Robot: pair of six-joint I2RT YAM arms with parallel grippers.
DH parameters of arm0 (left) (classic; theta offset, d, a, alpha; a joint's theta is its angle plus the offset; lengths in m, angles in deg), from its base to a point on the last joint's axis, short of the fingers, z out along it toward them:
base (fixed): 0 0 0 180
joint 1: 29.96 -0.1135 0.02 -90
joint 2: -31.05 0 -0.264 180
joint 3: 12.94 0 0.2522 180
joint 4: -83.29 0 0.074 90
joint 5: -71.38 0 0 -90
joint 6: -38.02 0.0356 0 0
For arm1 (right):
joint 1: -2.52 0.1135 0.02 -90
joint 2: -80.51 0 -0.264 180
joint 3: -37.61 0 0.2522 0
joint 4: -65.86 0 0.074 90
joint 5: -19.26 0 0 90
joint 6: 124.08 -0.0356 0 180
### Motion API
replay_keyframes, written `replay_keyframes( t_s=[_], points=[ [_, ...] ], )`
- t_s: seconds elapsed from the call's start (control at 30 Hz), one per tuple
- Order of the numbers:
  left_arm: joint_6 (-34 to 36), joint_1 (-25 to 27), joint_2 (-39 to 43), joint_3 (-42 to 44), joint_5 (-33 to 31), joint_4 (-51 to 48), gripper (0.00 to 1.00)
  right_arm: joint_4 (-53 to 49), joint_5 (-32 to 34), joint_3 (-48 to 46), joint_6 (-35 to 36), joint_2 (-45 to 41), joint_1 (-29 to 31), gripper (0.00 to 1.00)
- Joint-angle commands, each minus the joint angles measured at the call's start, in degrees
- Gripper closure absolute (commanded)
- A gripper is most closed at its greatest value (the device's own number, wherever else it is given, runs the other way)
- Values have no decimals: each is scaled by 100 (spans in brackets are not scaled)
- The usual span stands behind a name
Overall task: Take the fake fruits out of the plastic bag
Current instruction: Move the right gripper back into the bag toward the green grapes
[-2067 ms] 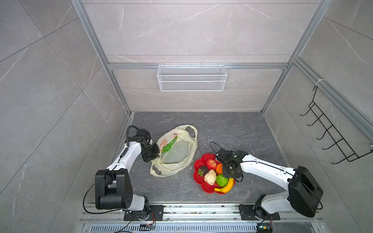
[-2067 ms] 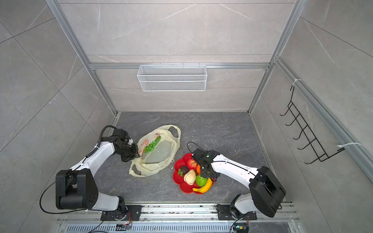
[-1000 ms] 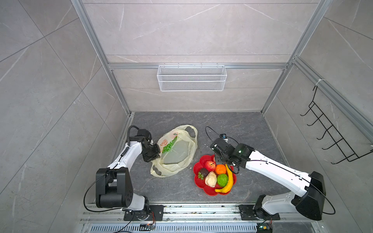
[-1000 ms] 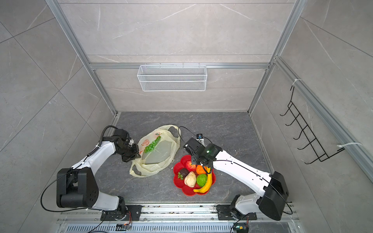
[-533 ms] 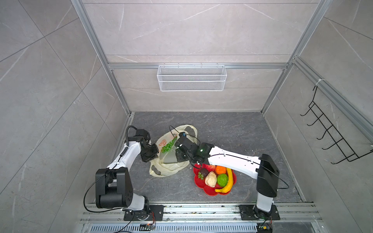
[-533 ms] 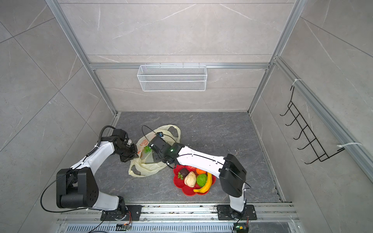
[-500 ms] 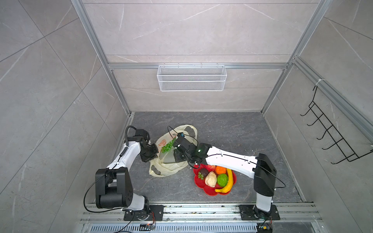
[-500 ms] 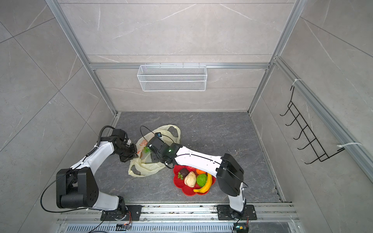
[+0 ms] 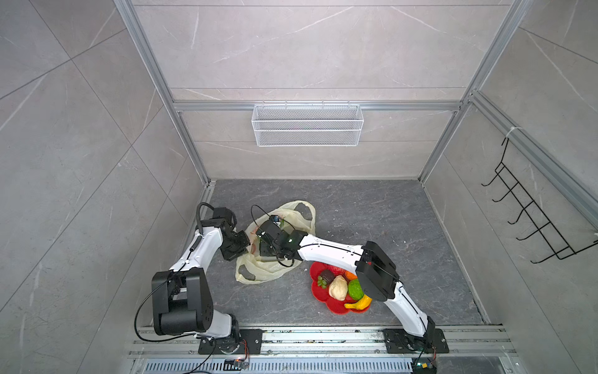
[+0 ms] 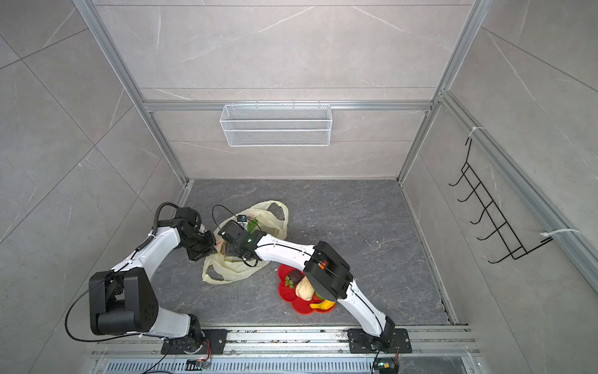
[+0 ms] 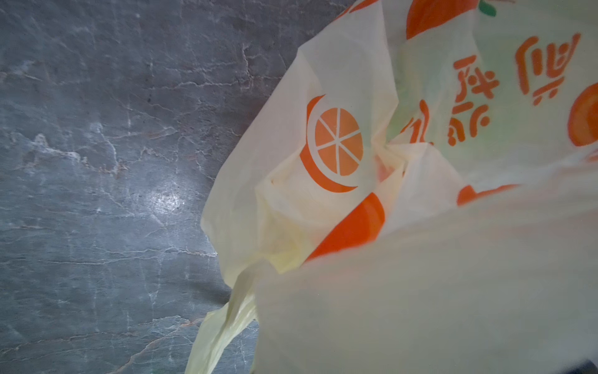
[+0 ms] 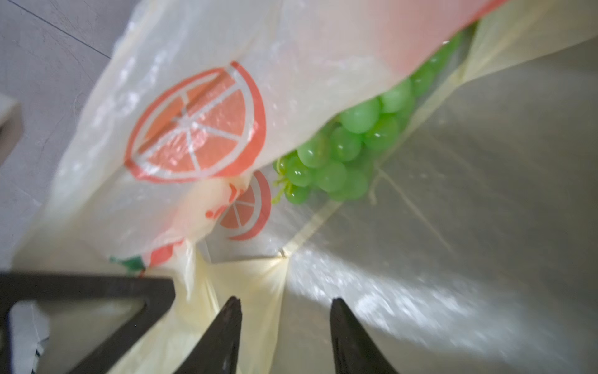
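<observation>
Grape retrieval in hand. Left claw clenched on bag edge. Right claw released, empty, inside bag mouth. Grapes lay deeper, under film. Next, likely: advance, straddle bunch, close.

The bag is pale translucent yellow, printed with orange slices and orange lettering; grapes glossy light green; plate bright red; banana yellow; bumpy fruit green; cream fruit off-white; brown fruit dark, near black; table dark grey with pale marble veins; basket white wire mesh; arms white with black joints.
</observation>
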Motion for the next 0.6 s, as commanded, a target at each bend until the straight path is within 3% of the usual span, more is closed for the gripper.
replay_keyframes(
  t_s=[0.0, 0.3, 0.57],
  points=[
    [-28, -39, -98, -97, -104, -164, 98, -386, 7, 644, -349, 462, -84, 52],
    [7, -27, -257, -62, 171, -149, 98, -481, -337, 1342, -934, 1182, -284, 51],
    [26, -31, -318, -66, 230, -168, 98, -648, -493, 1944, -911, 1655, -337, 52]
  ],
)
